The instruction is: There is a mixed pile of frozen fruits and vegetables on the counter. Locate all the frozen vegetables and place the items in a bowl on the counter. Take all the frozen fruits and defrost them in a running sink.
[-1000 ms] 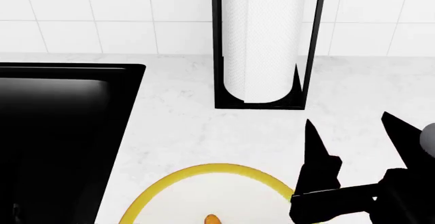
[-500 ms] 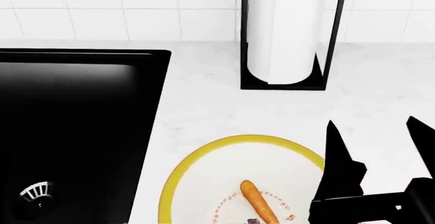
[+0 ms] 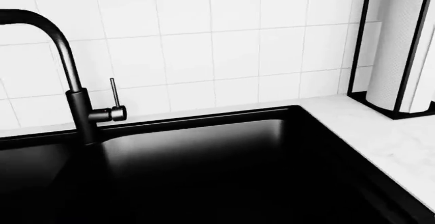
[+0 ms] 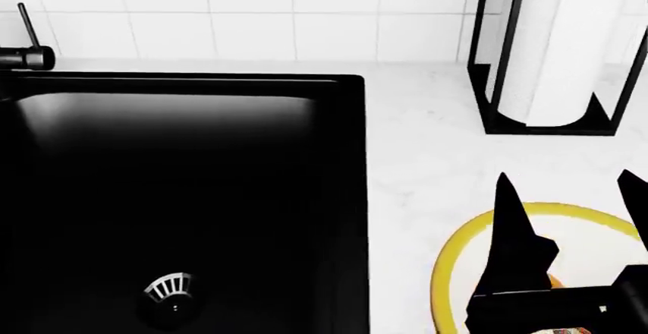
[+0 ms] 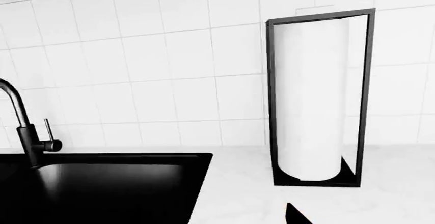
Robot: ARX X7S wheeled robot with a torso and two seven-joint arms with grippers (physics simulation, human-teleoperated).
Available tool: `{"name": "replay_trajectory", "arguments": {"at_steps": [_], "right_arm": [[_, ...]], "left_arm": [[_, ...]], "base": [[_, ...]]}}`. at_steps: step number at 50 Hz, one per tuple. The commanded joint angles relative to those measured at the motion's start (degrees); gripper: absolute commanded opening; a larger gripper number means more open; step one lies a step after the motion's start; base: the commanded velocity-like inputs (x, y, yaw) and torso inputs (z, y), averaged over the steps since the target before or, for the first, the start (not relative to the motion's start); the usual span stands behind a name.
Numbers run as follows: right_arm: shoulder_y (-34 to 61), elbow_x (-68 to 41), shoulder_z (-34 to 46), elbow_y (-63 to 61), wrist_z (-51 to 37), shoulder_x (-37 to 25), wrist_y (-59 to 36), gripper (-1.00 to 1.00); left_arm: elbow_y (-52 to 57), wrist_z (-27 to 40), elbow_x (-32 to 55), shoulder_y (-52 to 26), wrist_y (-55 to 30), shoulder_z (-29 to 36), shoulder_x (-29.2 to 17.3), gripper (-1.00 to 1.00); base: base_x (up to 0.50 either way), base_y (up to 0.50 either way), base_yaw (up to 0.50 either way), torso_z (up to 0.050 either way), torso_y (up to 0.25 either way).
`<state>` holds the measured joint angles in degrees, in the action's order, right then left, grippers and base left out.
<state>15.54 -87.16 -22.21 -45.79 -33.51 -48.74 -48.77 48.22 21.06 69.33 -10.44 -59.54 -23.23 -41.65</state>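
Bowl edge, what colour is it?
Yellow; the bowl rim shows best in the head view.

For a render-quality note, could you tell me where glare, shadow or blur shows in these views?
Head view: sharp, the sink basin nearly pure black, soft sheen on its far wall. Left wrist view: the faucet crisp, basin detail lost in darkness. Right wrist view: even lighting, no blur, the paper towel roll nearly shadowless.

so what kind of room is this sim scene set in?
A kitchen, most likely: a black sink with a tall black faucet set into a white marble-look counter, a white tiled wall behind, and a paper towel roll in a black stand.
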Motion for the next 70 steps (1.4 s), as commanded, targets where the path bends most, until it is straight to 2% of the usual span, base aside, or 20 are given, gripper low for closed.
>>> {"name": "replay_trajectory", "arguments": {"at_steps": [1, 11, 20, 58, 70], "right_arm": [[1.0, 0.3, 1.6, 0.2, -0.7, 0.9, 0.3, 1.0], [2.8, -0.4, 3.8, 0.2, -1.7, 1.1, 0.0, 1.0], [1.5, -0.4, 2.7, 0.1, -1.3, 1.0, 0.4, 1.0], [-0.3, -2.3, 0.0, 0.0, -2.7, -0.8, 1.1, 1.0], [-1.7, 0.2, 1.0, 0.2, -1.3, 0.6, 1.1, 1.0]], "left_arm": [[0.2, 0.9, 0.3, -0.6, 0.0, 1.0, 0.3, 1.0], [0.2, 0.3, 0.4, 0.4, 0.5, 0.0, -0.3, 1.0], [-0.3, 1.3, 0.7, -1.1, 0.4, 0.8, -0.5, 1.0], [-0.2, 0.8, 0.9, 0.8, 1.8, -0.1, -1.1, 1.0], [-0.2, 1.4, 1.9, 0.3, 1.8, -0.3, -1.7, 1.0]], "base": [[-0.14, 0.5, 0.0, 0.0, 0.0], [-0.14, 0.5, 0.0, 0.0, 0.0], [-0.03, 0.5, 0.0, 0.0, 0.0], [0.0, 0.5, 0.0, 0.0, 0.0], [0.0, 0.5, 0.0, 0.0, 0.0]]}}
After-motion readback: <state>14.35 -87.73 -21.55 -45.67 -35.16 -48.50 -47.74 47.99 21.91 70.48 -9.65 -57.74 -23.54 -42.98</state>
